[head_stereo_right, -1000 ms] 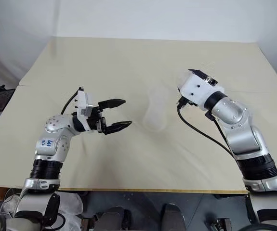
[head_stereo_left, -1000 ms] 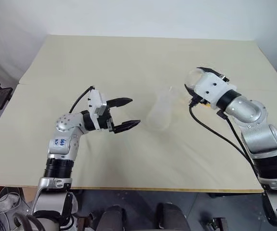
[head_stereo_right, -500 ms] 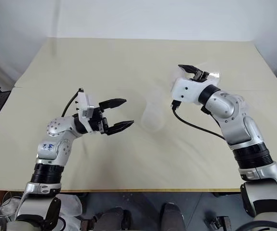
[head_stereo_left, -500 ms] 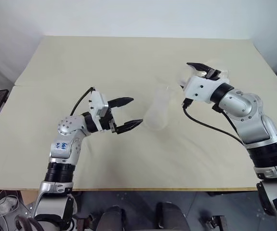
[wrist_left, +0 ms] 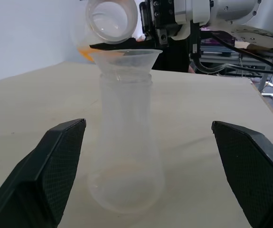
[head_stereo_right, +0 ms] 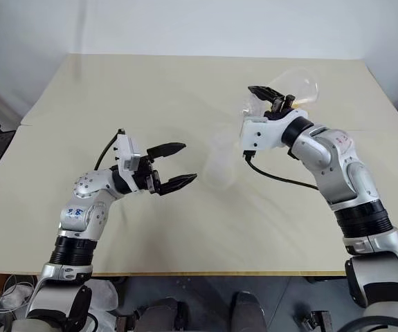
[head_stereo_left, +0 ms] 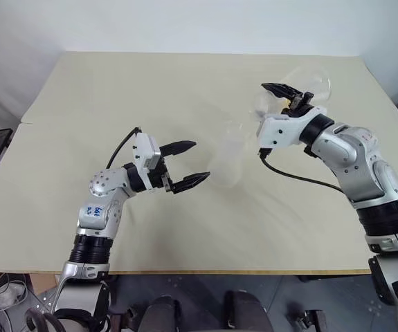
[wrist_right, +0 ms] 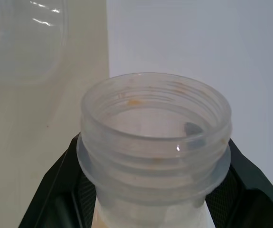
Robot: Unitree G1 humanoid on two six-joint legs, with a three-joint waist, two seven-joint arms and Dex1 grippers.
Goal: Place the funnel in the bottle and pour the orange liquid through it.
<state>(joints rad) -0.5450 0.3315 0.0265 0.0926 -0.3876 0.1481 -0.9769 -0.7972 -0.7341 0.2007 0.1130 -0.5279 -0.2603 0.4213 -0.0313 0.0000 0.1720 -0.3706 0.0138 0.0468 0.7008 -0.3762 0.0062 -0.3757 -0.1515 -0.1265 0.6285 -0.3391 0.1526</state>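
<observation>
Left eye view had the left gripper (head_stereo_left: 192,164) at the left, fingers spread wide and holding nothing, aimed at the bottle (head_stereo_left: 228,160) just beside it on the table (head_stereo_left: 150,90). That small flask stood upright, neck up, with the funnel (wrist_left: 126,60) seated in its mouth, cone opening upward and spout down. To the right, the right gripper (head_stereo_left: 288,97) was clamped around the neck of a larger flask (head_stereo_left: 308,88), tipped over so its mouth (wrist_left: 111,18) pointed toward the funnel's rim. Orange liquid (wrist_left: 85,51) showed inside that tilted flask.
</observation>
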